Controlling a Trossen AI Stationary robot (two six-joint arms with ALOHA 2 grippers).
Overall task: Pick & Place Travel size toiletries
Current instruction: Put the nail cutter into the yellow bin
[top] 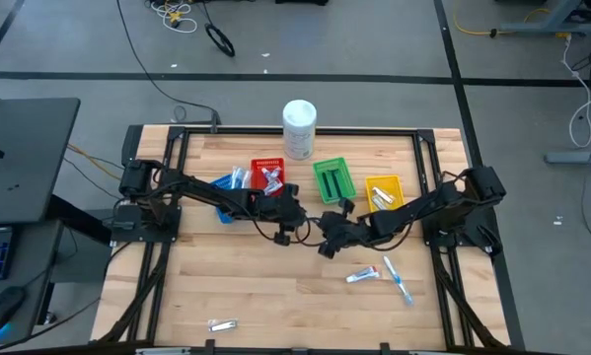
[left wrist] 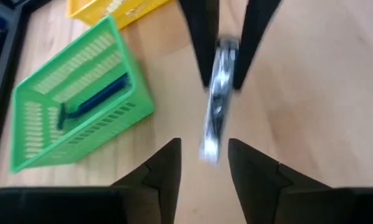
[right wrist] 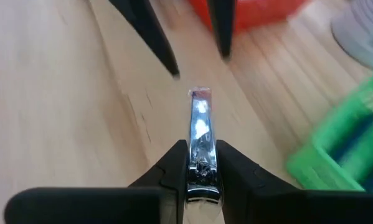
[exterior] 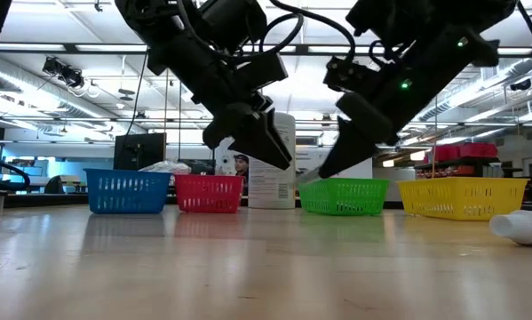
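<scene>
My right gripper (right wrist: 202,155) is shut on a slim silvery metal item (right wrist: 200,121) that looks like a nail clipper, above the table's middle (top: 327,242). My left gripper (left wrist: 203,155) is open and faces it, with its fingers just short of the item's free end (left wrist: 209,146) and not touching it. In the low view, both grippers (exterior: 279,158) (exterior: 323,169) hang above the wood. A toothpaste tube (top: 362,276) and a toothbrush (top: 398,279) lie flat near the right front. A silvery item (top: 222,323) lies at the near edge. My right gripper pinches the silvery item between its two fingers at one end (right wrist: 202,163). The item runs along the fingers and sticks out past their free ends toward my left gripper. It is lifted clear of the table.
Blue (top: 231,187), red (top: 268,176), green (top: 332,179) and yellow (top: 384,192) baskets stand in a row along the far side. A dark blue razor (left wrist: 93,99) lies in the green one. A white tub (top: 299,128) stands behind them. Bare wood lies toward the near edge.
</scene>
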